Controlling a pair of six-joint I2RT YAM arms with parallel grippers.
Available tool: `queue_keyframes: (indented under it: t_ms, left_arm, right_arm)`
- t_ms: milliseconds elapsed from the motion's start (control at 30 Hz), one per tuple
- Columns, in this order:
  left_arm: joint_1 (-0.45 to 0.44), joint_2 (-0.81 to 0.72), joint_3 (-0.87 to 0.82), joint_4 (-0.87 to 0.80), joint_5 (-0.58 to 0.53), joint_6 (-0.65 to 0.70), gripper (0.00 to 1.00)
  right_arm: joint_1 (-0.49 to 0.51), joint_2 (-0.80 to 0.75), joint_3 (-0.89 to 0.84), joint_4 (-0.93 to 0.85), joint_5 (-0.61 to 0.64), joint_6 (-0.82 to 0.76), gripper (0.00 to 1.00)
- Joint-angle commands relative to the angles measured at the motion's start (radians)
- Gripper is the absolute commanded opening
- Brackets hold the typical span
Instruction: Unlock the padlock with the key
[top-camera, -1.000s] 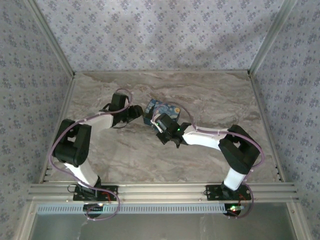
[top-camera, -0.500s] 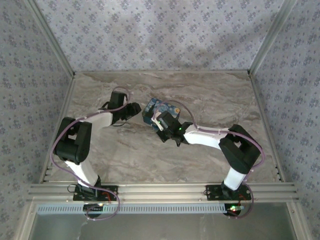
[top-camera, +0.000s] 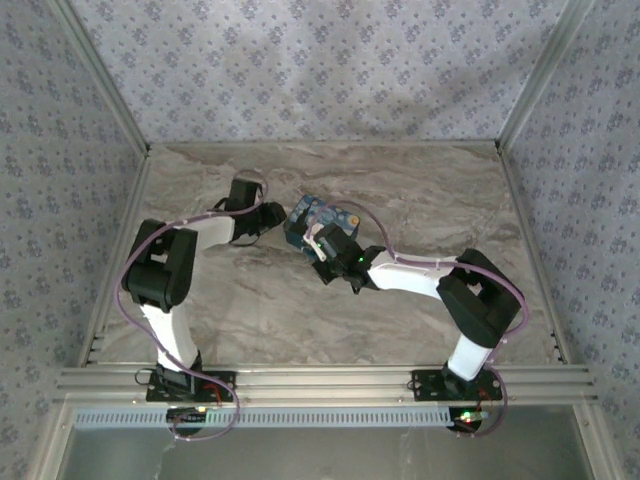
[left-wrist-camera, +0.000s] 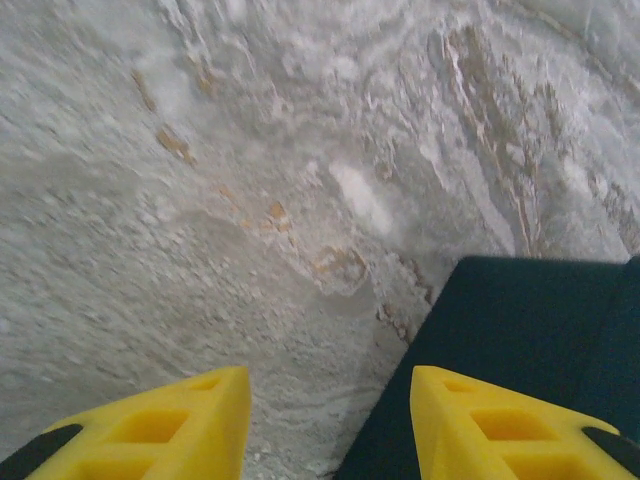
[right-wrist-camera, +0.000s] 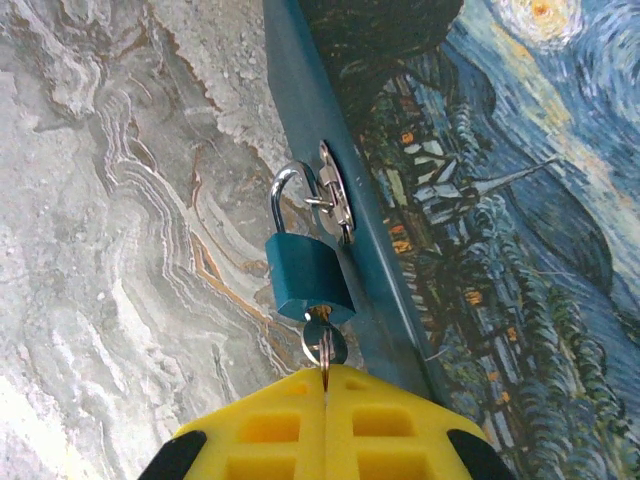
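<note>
Yellow fingers mark the left pincer (left-wrist-camera: 330, 388), and in its own wrist view they stand apart with nothing pinched between them, so it is let go. It hangs low over the grey marble bench (left-wrist-camera: 200, 150). The dark blue box with a starry night picture on its lid (left-wrist-camera: 520, 340) sits by its right finger. From above, this left pincer (top-camera: 274, 216) is just beside the left end of the box (top-camera: 322, 213), near the middle of the bench (top-camera: 430, 190). On the box's side wall, in the right wrist view, a little silver metal clasp (right-wrist-camera: 335, 190) holds the small blue-green padlock with a silver loop (right-wrist-camera: 310, 280). The loop is shut through the clasp, so the lock is not open yet. The lock hangs close against the box (right-wrist-camera: 480, 200). A small silver key (right-wrist-camera: 325, 345) pokes out of the lock's bottom end. The right pincer (right-wrist-camera: 325, 375) is clamped tight on that key. The lock lies straight ahead of this pincer. Its long side points the same way as the key and the fingers, all in one line. So the right arm is the nearer one, and I think its next job is to twist the key around that line. The left arm is close enough to steady the box.
</note>
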Motion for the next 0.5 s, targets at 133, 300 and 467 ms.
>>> queue_keyframes:
  t_ms: [133, 300, 467]
  left_arm:
    - [-0.03, -0.02, -0.024, 0.032, 0.056, -0.013, 0.44]
    - [-0.032, -0.024, -0.042, 0.062, 0.079, -0.022, 0.42]
    - [-0.036, -0.021, -0.048, 0.071, 0.087, -0.03, 0.4]
  right_arm:
    - [0.012, 0.052, 0.066, 0.056, -0.025, 0.03, 0.0]
    - [0.007, 0.048, 0.063, 0.07, -0.018, 0.042, 0.0]
    - [0.01, 0.053, 0.075, 0.095, 0.026, 0.029, 0.0]
